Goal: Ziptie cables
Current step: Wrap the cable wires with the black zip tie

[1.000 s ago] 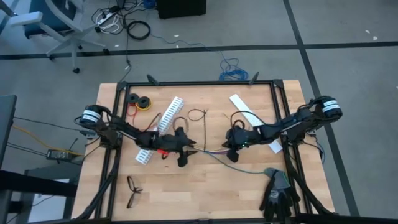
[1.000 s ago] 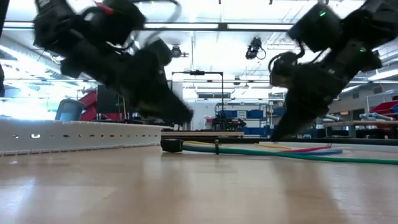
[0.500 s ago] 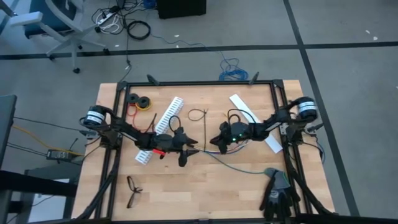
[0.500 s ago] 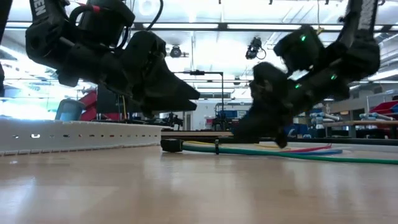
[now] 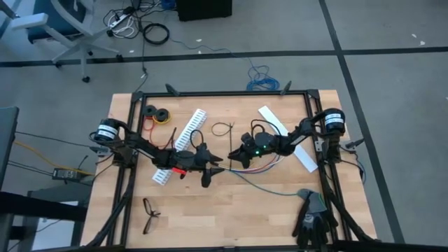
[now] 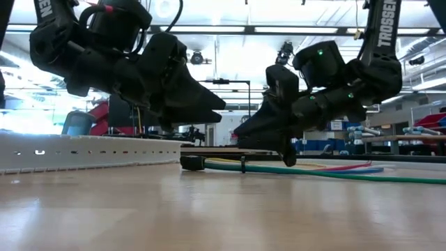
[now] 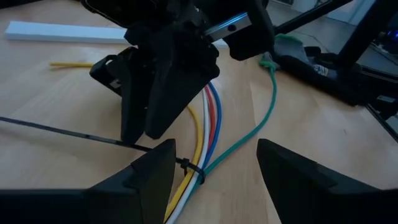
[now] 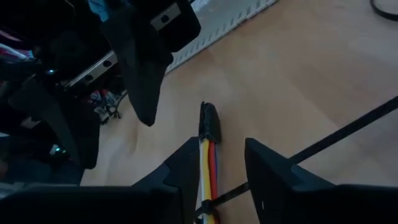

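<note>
The cables (image 5: 255, 170) lie at the table's (image 5: 224, 210) middle, a ziptie (image 7: 74, 133) looped round them. The left gripper (image 5: 218, 168) and right gripper (image 5: 232, 157) hover over their left end, both parted, holding nothing.

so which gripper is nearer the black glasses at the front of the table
Left. The left gripper hovers mid-table near the cables, with the black glasses at the table's near edge on its own side. The right gripper sits farther across, beyond the left one.
</note>
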Available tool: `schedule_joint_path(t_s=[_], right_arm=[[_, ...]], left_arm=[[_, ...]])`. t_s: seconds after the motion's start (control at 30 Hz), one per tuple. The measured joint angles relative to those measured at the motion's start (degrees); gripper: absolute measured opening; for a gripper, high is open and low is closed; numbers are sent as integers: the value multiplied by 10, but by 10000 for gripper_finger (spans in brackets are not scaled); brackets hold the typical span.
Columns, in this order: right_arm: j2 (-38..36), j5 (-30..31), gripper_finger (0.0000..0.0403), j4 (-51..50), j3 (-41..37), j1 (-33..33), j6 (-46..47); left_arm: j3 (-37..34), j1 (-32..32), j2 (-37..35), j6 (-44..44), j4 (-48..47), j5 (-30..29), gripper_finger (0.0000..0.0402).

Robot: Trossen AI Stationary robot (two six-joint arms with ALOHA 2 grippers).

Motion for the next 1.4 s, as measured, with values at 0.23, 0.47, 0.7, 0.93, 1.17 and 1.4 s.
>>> schedule_joint_path(t_s=[0.23,0.47,0.7,0.93,1.17,1.4], right_arm=[[-59,-25,100,-110,-9,-11,-47],[-100,37,90,-226,-9,12,-93],[-69,35,101,-261,41,12,-84],[-57,33,107,-271,78,10,-103],[-57,22,105,-301,110,4,-112],[-57,-7,105,-312,115,3,-120]], left_arm=[[0,-1,0,-10,-5,1,238],[0,-1,0,-8,-6,2,238],[0,-1,-1,-7,-5,2,238],[0,-1,-1,-7,-5,2,238],[0,-1,-1,-7,-5,2,238],[0,-1,-1,-7,-6,2,238]])
